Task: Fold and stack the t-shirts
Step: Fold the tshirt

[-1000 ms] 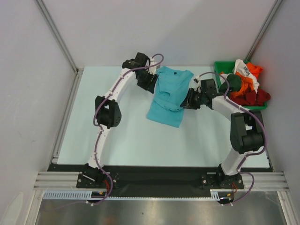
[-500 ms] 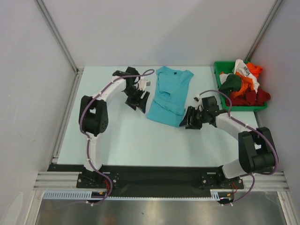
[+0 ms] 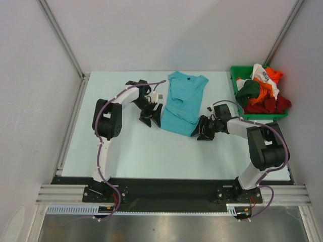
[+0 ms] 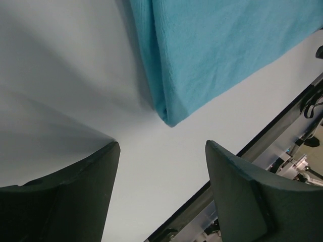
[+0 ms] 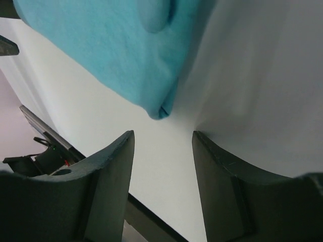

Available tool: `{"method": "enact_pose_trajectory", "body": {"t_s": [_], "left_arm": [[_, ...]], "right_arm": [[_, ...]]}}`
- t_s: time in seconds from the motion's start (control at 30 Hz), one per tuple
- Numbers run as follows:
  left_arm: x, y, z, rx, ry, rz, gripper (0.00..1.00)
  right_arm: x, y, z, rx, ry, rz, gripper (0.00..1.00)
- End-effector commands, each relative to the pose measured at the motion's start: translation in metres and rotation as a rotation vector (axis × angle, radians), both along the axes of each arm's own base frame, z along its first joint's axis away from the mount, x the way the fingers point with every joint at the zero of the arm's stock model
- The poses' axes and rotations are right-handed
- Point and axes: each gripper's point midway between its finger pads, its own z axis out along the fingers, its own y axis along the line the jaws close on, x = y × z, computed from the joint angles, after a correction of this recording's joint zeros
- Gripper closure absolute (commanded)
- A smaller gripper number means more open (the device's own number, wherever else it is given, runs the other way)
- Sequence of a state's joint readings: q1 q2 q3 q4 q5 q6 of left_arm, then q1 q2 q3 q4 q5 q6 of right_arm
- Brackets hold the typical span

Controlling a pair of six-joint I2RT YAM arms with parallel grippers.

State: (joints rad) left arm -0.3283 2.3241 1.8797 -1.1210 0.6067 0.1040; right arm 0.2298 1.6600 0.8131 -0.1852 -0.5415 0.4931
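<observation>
A plain turquoise t-shirt (image 3: 182,103) lies folded lengthwise on the pale table (image 3: 151,151), collar at the far end. My left gripper (image 3: 154,117) stands open by its near left edge, nothing between the fingers. In the left wrist view the t-shirt's corner (image 4: 217,50) lies just beyond the open left gripper (image 4: 162,143), apart from it. My right gripper (image 3: 200,130) stands open at the near right corner. In the right wrist view the folded corner of the t-shirt (image 5: 111,50) sits just past the empty right gripper (image 5: 163,133).
A green plastic bin (image 3: 234,75) at the far right holds a heap of orange (image 3: 272,74), red (image 3: 270,105), dark green (image 3: 248,91) and white (image 3: 262,80) t-shirts. Grey walls and metal rails frame the table.
Both grippers opened and came off the turquoise t-shirt. The left slid from its far left side toward the near left corner; the right moved down to the near right corner.
</observation>
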Motion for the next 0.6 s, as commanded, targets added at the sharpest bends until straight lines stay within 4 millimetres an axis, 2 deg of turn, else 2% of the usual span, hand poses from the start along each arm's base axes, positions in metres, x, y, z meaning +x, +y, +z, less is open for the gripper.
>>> {"method": "enact_pose_trajectory", "body": {"t_s": [0.0,0.13,0.2,0.57], "left_arm": [[0.013,-0.010,-0.004,-0.053,-0.010,0.008,0.25],[0.011,-0.011,-0.010,-0.054,0.014,0.012,0.29],[0.009,-0.011,-0.012,-0.060,0.025,0.011,0.34],[0.013,-0.016,-0.019,-0.066,0.033,0.010,0.45]], "right_arm": [[0.018,0.013,0.005,0.027,-0.036,0.009,0.45],[0.022,0.018,0.001,0.025,-0.024,0.020,0.46],[0.024,0.020,0.000,0.027,-0.022,0.017,0.46],[0.028,0.021,-0.008,0.001,-0.002,0.020,0.50]]}}
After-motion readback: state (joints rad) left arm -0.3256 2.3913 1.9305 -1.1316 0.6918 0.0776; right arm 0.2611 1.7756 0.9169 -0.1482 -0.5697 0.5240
